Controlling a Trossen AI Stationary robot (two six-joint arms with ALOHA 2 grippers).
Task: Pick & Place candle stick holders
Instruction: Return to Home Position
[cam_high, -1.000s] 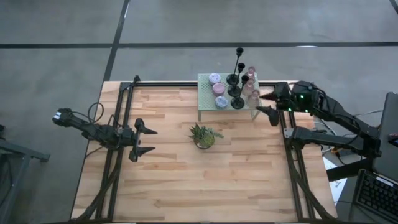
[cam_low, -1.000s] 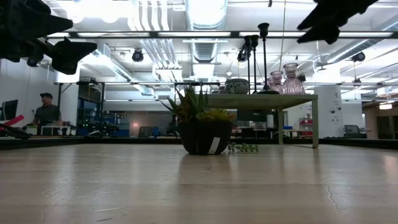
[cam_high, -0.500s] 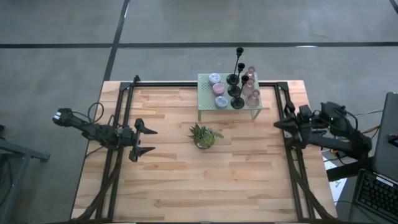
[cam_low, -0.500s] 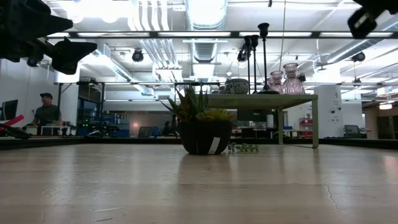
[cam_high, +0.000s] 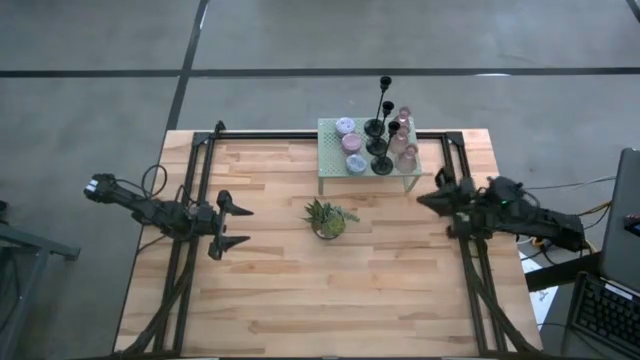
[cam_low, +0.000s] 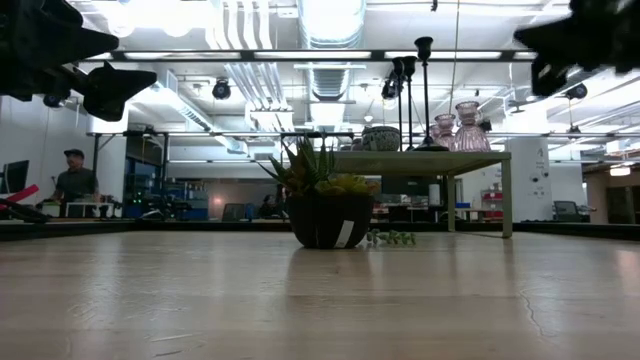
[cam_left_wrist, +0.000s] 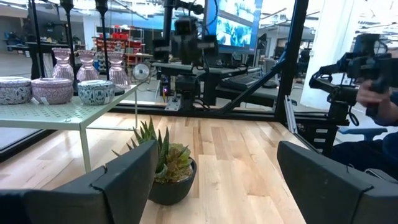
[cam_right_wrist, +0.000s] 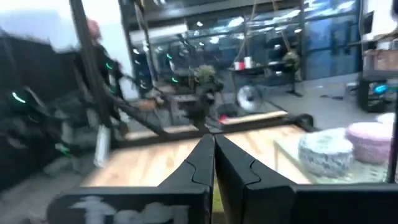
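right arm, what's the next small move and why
Probably draw the right gripper back to a rest pose at the right edge of the table. It is shut and empty, the candle stick holders stand on the green rack, and the left gripper is parked open at the left edge.

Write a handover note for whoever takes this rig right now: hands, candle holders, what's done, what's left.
Left hand: open, empty, raised over the left side of the table.
Right hand: shut, empty, raised near the right edge, close to a corner of the rack.
Things: black candlesticks, pink glass holders and small round holders all stand on the rack; the plant sits mid-table.
Done: placing looks complete.
Left: probably only parking the right arm.
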